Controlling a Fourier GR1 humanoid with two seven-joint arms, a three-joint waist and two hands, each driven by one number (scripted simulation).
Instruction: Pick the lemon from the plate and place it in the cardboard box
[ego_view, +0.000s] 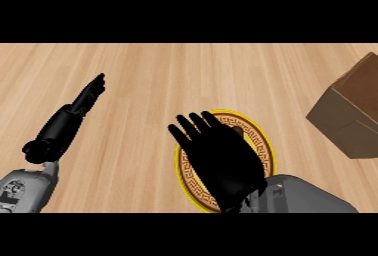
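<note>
Left hand (83, 102): at the view's left over bare counter, fingers straight and pointing up and away, holding nothing, well apart from the plate.
Counter (184, 75): light wood planks, running across the whole view.
Right hand (218, 155): spread above the plate, fingers straight and fanned out, nothing in its grasp.
Plate (260, 142): yellow rim with a brown patterned band, mostly covered by the right hand.
Lemon: hidden; cannot tell where it lies.
Cardboard box (351, 112): brown, at the right edge, apart from the plate.
</note>
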